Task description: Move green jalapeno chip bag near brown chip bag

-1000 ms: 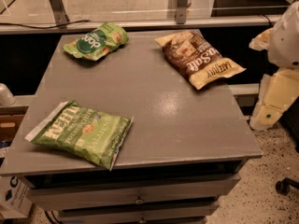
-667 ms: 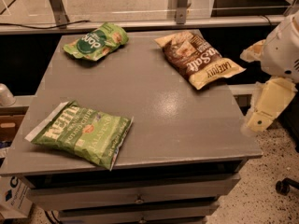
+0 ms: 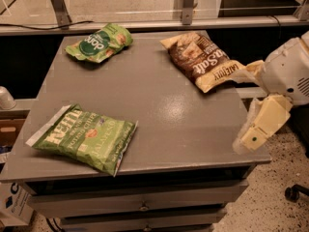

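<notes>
The green jalapeno chip bag lies flat at the front left of the grey table, its white edge strip toward the left. The brown chip bag with white "Sea Salt" lettering lies at the back right, angled, with a cream-yellow end toward the right edge. My gripper hangs at the table's right edge, just past the brown bag's near end and far from the green jalapeno bag. Its two cream fingers stand apart and hold nothing.
A smaller green bag with a dark green round logo lies at the back left. A metal rail runs behind the table. Drawers sit under the tabletop. A box stands on the floor at the left.
My arm has come in from the right and lowered toward the table's right edge. The bags have not moved.
</notes>
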{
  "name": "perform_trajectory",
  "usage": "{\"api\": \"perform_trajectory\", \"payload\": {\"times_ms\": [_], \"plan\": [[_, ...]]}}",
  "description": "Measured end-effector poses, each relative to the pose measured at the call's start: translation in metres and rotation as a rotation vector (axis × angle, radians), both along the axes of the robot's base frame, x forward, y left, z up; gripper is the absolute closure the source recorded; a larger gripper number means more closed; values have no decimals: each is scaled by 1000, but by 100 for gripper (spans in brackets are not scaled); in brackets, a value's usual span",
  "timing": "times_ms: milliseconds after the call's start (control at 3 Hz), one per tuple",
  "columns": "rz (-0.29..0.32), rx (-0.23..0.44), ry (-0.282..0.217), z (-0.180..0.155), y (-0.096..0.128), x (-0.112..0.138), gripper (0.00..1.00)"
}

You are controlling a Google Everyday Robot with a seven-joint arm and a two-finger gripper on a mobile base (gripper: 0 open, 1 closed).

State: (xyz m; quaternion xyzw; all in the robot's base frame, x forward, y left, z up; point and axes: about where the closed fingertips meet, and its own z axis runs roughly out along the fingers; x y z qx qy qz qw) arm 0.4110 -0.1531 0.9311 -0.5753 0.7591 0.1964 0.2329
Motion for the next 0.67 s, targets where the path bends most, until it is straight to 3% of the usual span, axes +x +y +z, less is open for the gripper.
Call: {"api": "perform_trajectory", "payload": {"times_ms": [667], "plan": [[100,202,56,-15,59,-44,0]]}}
